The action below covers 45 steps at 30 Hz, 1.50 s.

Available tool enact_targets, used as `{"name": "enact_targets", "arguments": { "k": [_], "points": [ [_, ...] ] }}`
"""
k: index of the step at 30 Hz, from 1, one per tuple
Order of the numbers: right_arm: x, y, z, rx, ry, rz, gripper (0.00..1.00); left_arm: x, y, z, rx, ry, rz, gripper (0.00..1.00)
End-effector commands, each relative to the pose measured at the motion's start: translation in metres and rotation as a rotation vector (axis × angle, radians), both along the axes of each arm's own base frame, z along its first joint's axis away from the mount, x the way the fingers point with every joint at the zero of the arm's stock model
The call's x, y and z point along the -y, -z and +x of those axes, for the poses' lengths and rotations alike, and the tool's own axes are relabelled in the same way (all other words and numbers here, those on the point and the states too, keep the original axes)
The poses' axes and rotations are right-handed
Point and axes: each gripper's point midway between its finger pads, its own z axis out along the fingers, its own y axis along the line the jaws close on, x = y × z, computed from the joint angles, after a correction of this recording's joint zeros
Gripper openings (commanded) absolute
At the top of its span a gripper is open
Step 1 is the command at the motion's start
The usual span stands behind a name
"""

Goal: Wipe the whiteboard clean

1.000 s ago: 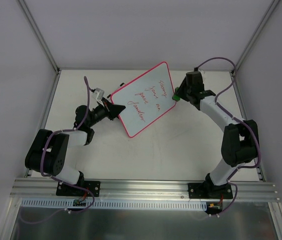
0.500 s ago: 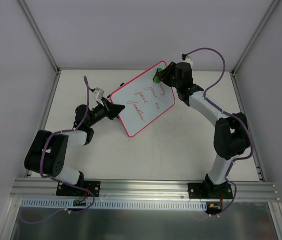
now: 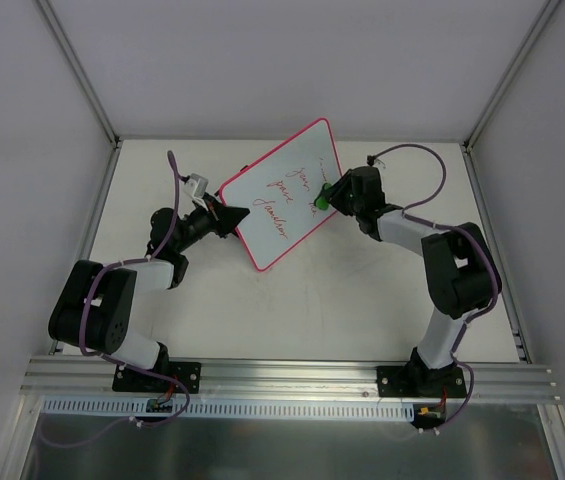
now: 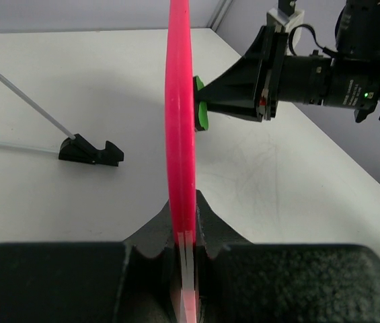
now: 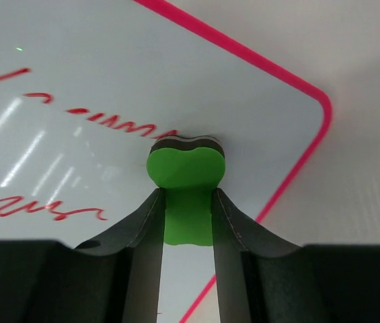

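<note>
Green eraser: moved from the far corner to the lower end of the right edge of the whiteboard.
Right gripper, jaws clenched on the eraser, presses it to the board. Left gripper, jaws clamped on the left rim, holds the board tilted over the table. Rightmost line of red handwriting is mostly wiped and three lines remain, so roughly a quarter done.

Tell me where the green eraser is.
Top view, right of centre: the eraser is clamped in the right claw and pressed against the whiteboard near its right edge.
</note>
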Motion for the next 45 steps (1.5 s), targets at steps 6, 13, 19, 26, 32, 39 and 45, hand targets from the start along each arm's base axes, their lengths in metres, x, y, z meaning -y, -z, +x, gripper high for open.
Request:
{"name": "enact_targets", "arguments": {
  "k": [6, 13, 19, 26, 32, 39, 45],
  "points": [
    [0.003, -0.009, 0.014, 0.042, 0.0, 0.038, 0.0, 0.016, -0.044, -0.017, 0.219, 0.132, 0.013, 0.0],
    [-0.011, -0.112, 0.04, 0.251, -0.025, 0.098, 0.0, 0.017, -0.042, -0.017, 0.208, 0.138, 0.012, 0.0],
    [-0.039, -0.166, 0.049, 0.35, -0.065, 0.154, 0.0, 0.018, -0.041, -0.016, 0.202, 0.144, 0.009, 0.0],
    [-0.039, -0.139, 0.052, 0.289, -0.02, 0.167, 0.0, 0.018, -0.041, -0.016, 0.199, 0.141, 0.007, 0.0],
    [-0.002, -0.062, 0.036, 0.152, 0.07, 0.149, 0.0, 0.018, -0.042, -0.017, 0.199, 0.147, 0.01, 0.0],
    [0.031, 0.008, 0.014, 0.016, 0.111, 0.082, 0.0, 0.019, -0.041, -0.02, 0.191, 0.16, 0.008, 0.0],
    [0.029, 0.014, 0.01, 0.008, 0.071, 0.071, 0.0, 0.018, -0.041, -0.02, 0.186, 0.156, 0.007, 0.0]
  ]
}}
